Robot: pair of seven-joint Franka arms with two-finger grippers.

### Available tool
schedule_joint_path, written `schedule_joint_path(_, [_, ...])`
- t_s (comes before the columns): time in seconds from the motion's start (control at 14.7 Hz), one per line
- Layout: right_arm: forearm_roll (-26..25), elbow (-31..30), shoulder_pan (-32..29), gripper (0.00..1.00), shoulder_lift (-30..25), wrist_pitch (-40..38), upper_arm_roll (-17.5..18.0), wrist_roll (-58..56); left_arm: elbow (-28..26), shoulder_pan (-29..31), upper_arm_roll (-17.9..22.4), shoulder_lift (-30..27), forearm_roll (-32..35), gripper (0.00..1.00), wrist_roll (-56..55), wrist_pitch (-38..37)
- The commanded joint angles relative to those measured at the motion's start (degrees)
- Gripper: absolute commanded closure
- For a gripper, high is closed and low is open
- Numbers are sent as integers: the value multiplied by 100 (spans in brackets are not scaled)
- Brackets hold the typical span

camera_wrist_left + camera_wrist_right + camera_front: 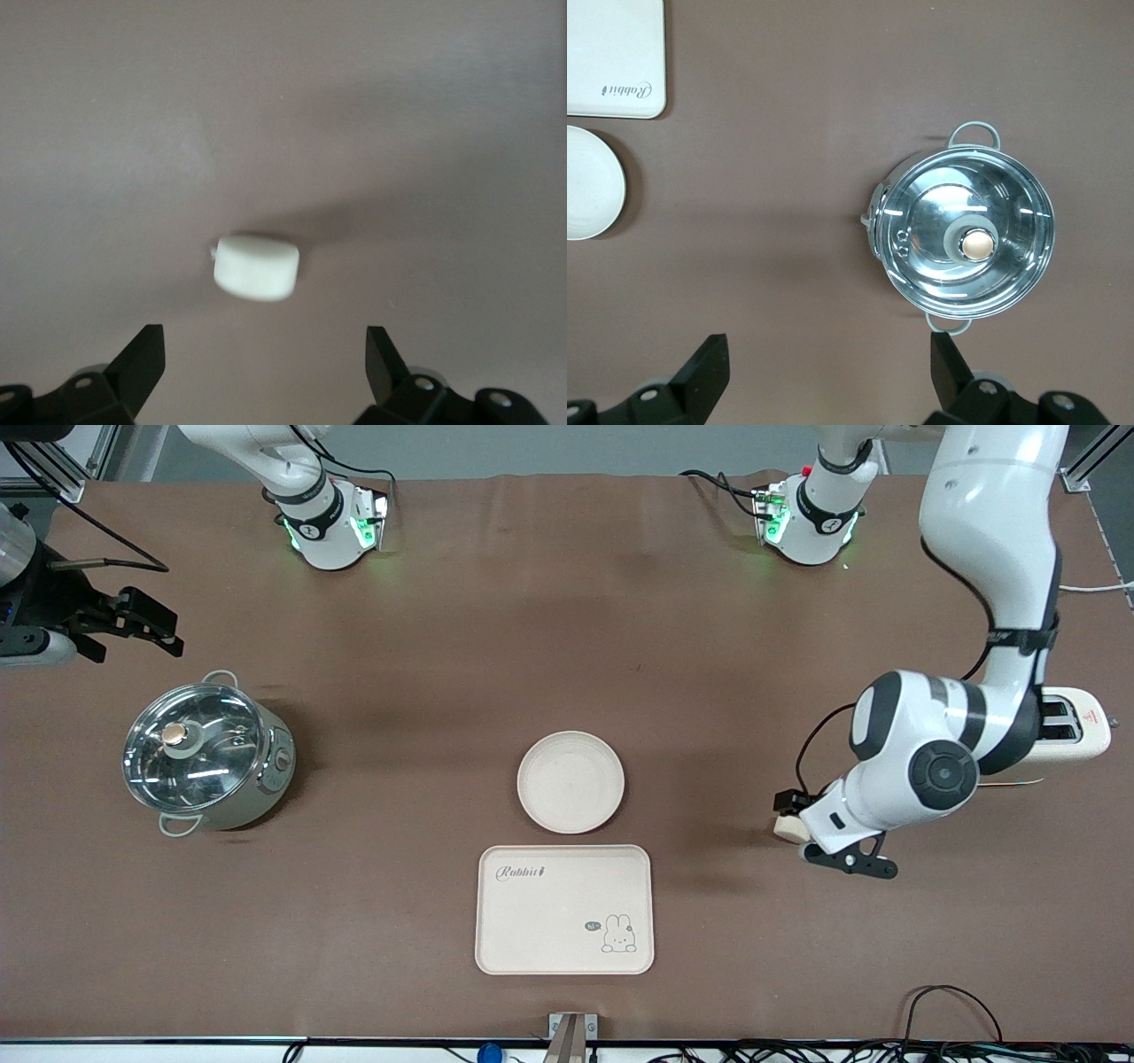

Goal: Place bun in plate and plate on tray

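**A:** ok so closest to the front camera is the tray [564, 910], the cream one with the Rabbit lettering, nothing on it. The plate [570, 782] sits just farther from the camera than the tray, near it but not touching, also bare.

**B:** and the bun [257, 266]?

**A:** down on the brown table [549, 611] toward the left arm's end, well apart from the plate. The left arm is folded over at the elbow with its wrist pointing down, and the left gripper [261, 363] hangs right over the bun, fingers spread wide, one on each side of it and not touching.

**B:** what about the other arm?

**A:** it waits at its own end of the table. The right gripper [828, 367] is up in the air with its fingers wide apart too, holding nothing, close to the lidded steel pot [205, 755]. There's also a white toaster [1074, 729] partly hidden under the left arm.
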Motion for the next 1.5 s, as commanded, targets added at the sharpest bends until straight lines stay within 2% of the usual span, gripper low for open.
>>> schedule_joint_path(0.0, [93,7,74,0,187,233,-16,66,-683,54,-18,-84,82,0,86,909])
schedule_joint_path(0.14, [93,24,74,0,249,277,-16,75,-877,54,-18,13,74,0,77,1359])
schedule_joint_path(0.48, [181,24,223,0,399,374,-25,101,-1018,98,-26,180,65,1,94,1622])
schedule_joint_path(0.61, [172,7,293,0,407,357,-25,241,-1281,116,-26,172,73,6,103,2044])
schedule_joint_path(0.75, [172,7,364,0,416,374,-25,286,-1405,186,-35,172,73,25,235,2265])
schedule_joint_path(0.88, [190,15,399,0,495,392,-16,295,-1397,186,-35,172,73,52,288,2266])
schedule_joint_path(1.02, [243,16,408,0,522,470,-16,304,-1388,186,-44,172,56,70,288,2266])
schedule_joint_path(1.16, [531,16,373,0,609,515,-25,295,-1370,177,-53,137,56,76,297,2266])
schedule_joint_path(1.29, [700,16,417,0,750,611,-25,304,-1239,134,-262,32,21,81,183,2135])
schedule_joint_path(1.43, [717,16,513,0,811,786,-25,373,-767,-6,-395,-4,-6,82,-236,1478])
